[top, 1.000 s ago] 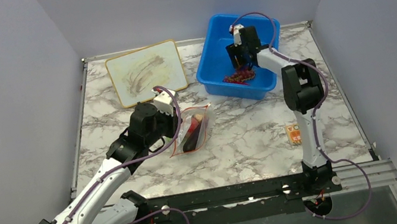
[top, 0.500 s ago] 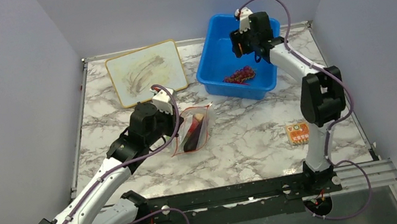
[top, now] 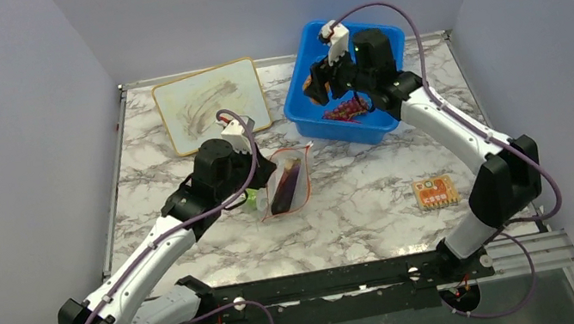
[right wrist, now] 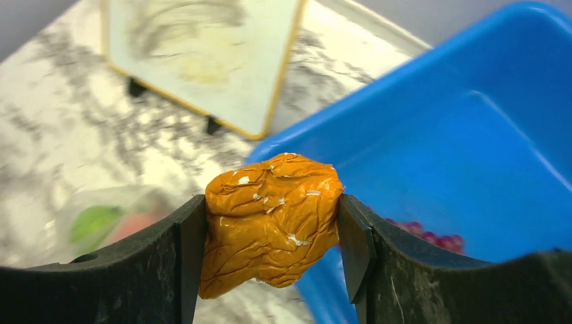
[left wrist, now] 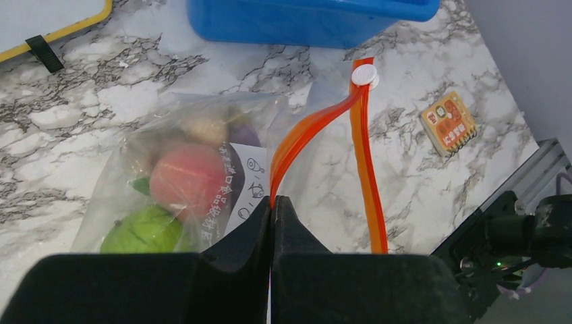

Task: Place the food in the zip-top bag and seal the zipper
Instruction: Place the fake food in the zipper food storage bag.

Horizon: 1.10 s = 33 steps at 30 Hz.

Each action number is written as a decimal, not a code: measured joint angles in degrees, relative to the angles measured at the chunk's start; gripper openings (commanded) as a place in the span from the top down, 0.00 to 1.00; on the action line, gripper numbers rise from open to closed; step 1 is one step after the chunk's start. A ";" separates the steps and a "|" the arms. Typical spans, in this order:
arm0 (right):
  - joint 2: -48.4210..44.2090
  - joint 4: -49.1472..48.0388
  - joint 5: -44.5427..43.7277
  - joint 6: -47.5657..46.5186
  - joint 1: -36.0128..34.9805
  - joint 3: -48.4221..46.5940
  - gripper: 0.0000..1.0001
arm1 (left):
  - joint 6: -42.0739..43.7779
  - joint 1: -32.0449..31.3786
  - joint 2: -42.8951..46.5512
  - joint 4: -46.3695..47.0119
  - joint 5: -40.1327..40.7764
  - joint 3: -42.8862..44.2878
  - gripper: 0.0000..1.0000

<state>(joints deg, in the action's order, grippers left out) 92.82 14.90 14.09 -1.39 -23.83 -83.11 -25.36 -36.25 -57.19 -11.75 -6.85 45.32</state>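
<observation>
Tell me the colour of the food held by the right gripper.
Orange. The piece shows best in the right wrist view.

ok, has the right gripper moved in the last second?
Yes. The right gripper, shut on the orange piece, has shifted left, from over the middle of the blue bin to over its left wall.

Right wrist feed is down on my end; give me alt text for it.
The right gripper is shut on a wrinkled orange food piece, the blue bin behind it with a dark red grape bunch inside. Farther off on the marble table are a yellow-framed whiteboard and, blurred, the clear bag holding green and pink food.
</observation>
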 measured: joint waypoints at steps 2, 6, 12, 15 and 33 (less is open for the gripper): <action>-2.38 -0.37 1.64 0.72 -2.10 1.97 0.40 | -1.14 0.00 -0.81 0.09 0.00 1.14 1.00; -7.52 -0.22 2.99 1.22 -4.63 5.95 0.41 | -2.47 0.00 -1.44 -0.11 0.24 2.95 1.00; -15.63 -1.09 7.32 2.69 -5.81 11.08 0.41 | -3.74 0.00 -2.05 -0.24 0.52 5.07 1.00; -19.15 -2.91 10.93 5.07 -6.62 15.13 0.41 | -3.96 0.00 -3.23 -0.17 0.52 6.01 1.00; -15.63 -7.69 15.69 14.91 -15.50 21.29 0.39 | -6.10 0.00 -6.62 0.96 0.59 7.82 1.00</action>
<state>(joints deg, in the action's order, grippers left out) 77.19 7.20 29.78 13.52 -39.33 -61.82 -31.46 -36.25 -63.81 -10.79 -6.26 53.15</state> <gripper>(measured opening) 0.634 0.012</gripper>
